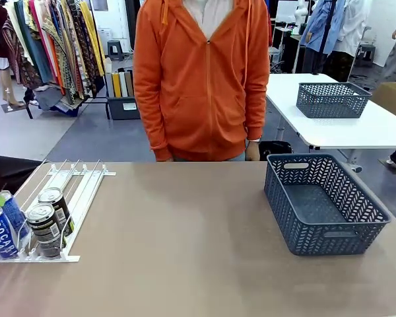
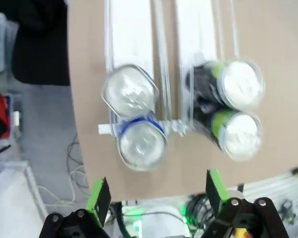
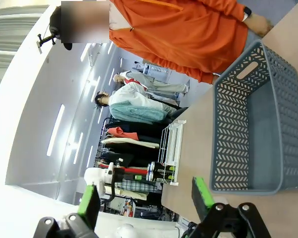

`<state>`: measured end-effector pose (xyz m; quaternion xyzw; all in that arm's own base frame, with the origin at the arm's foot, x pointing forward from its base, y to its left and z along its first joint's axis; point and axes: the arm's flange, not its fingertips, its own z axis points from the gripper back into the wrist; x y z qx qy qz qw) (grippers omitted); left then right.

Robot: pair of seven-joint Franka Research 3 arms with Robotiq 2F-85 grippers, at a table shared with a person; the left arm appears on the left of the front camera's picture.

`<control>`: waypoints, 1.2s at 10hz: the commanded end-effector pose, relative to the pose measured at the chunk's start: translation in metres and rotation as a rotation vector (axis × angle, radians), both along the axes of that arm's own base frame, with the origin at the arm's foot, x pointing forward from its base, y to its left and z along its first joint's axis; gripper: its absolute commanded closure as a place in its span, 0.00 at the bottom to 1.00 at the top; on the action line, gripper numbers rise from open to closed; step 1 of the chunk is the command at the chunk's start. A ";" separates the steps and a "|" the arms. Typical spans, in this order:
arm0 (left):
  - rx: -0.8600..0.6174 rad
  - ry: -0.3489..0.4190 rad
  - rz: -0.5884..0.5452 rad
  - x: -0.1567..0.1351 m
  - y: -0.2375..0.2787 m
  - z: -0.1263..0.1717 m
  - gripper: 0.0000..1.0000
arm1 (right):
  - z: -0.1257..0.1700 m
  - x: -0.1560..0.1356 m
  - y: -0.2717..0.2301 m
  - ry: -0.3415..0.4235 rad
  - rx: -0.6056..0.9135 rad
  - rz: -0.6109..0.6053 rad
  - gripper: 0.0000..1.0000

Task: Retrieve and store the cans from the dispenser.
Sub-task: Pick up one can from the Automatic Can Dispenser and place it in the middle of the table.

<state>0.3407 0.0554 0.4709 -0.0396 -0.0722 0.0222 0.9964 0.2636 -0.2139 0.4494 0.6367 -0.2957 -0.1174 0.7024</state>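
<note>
The white dispenser lies at the table's left, its rails running away from the front edge. At its front end stand two blue cans and, in the lane beside them, two dark cans. All show silver tops from above. My left gripper hovers high over them, open and holding nothing, its green pads out past the table's edge. My right gripper is open and empty too, off the near end of the basket. The dispenser shows far off in the right wrist view.
A dark grey mesh basket sits empty at the table's right. A person in an orange hoodie stands at the far edge, hands down. Another basket rests on a white table behind. Bare tabletop lies between dispenser and basket.
</note>
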 end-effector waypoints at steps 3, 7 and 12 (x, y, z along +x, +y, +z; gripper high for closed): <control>0.087 0.019 0.166 0.018 -0.006 -0.034 0.00 | 0.005 0.001 0.000 -0.012 0.019 -0.007 0.00; 0.082 0.120 0.152 0.016 -0.005 -0.056 0.00 | 0.005 0.001 0.000 -0.012 0.019 -0.007 0.00; 0.043 0.128 0.098 0.017 -0.008 -0.066 0.00 | 0.005 0.001 0.000 -0.012 0.019 -0.007 0.00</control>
